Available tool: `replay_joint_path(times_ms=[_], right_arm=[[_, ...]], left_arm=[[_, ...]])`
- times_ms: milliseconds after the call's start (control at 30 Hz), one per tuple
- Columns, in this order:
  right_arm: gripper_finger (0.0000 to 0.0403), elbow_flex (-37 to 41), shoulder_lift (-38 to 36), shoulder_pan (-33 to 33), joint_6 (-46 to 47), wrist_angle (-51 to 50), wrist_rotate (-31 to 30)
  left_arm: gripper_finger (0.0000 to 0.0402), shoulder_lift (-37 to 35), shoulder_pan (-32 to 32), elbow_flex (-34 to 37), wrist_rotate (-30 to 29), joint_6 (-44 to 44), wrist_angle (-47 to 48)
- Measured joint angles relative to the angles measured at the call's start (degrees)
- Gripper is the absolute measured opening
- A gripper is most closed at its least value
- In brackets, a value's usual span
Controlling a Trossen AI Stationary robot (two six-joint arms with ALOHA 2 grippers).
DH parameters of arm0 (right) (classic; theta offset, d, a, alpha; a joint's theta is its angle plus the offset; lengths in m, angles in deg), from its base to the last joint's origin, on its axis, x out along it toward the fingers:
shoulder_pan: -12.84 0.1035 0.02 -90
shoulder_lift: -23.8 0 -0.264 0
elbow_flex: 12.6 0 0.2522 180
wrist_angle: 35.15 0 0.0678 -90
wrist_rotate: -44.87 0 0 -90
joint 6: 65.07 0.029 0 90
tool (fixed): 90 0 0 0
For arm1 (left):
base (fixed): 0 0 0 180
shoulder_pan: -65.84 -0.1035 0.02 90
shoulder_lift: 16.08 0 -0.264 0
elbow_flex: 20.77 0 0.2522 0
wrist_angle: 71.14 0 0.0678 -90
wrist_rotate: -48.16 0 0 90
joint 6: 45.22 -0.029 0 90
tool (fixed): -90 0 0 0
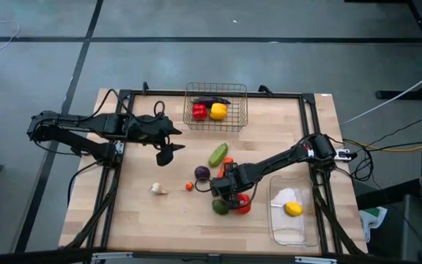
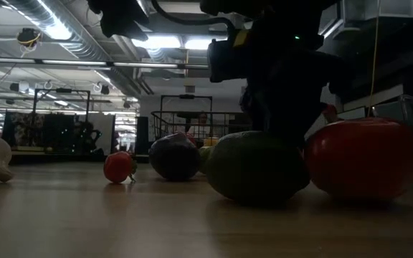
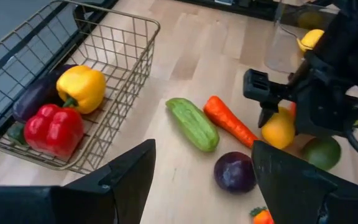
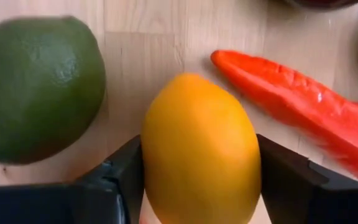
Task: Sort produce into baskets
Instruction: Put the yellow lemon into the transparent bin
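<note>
Jaws of the right gripper (image 4: 197, 180) pinch a smooth, egg-shaped orange-yellow fruit (image 4: 199, 149) on the wooden counter (image 1: 167, 220), between a round green fruit (image 4: 36, 87) and a tapered orange carrot (image 4: 303, 112); beyond, the left gripper (image 3: 197, 180) hovers with jaws spread, empty, near the wire-mesh basket (image 3: 126, 68).

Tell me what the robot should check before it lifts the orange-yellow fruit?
1. Fruit between right gripper fingers: ok, orange-yellow fruit sits between them.
2. Fingers squeezing it firmly: cannot tell.
3. Neighbours clear: not ok, carrot and green fruit lie close beside it.
4. Clear tray has room: ok, only a yellow fruit inside.
5. Left gripper out of the way: ok, open near the wire basket.
</note>
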Motion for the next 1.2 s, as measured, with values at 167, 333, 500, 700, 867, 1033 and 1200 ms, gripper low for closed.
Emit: replay_joint_path(times_ms=[167,333,500,700,867,1033,1200], right_arm=[[0.0255,-1.45,-0.28,0.02,0.15,-4.08,1.24],[0.0265,-7.24,-0.42,0.07,0.17,-10.60,1.24],[0.0257,-13.87,-0.42,0.07,0.17,-17.81,1.25],[0.0256,-21.93,-0.52,0.50,0.43,-27.46,3.68],[0.0256,-26.79,-0.52,3.25,1.37,-33.26,4.51],[0.0256,-28.37,-0.55,7.31,2.28,-40.43,3.92],[0.0256,-27.49,-0.82,12.03,6.38,-45.19,0.56]], left_arm=[[0.0260,0.02,1.59,0.00,0.00,0.00,0.17],[0.0260,0.02,2.31,0.00,0.00,0.01,0.36],[0.0260,0.02,2.30,0.02,-0.02,0.46,1.22],[0.0260,0.88,2.30,0.04,-0.02,0.48,1.10],[0.0260,2.66,2.28,0.04,-0.02,0.46,1.20],[0.0260,5.81,2.25,0.04,-0.02,-0.50,1.04],[0.0260,9.53,2.29,0.04,-0.02,-0.59,-0.37]])
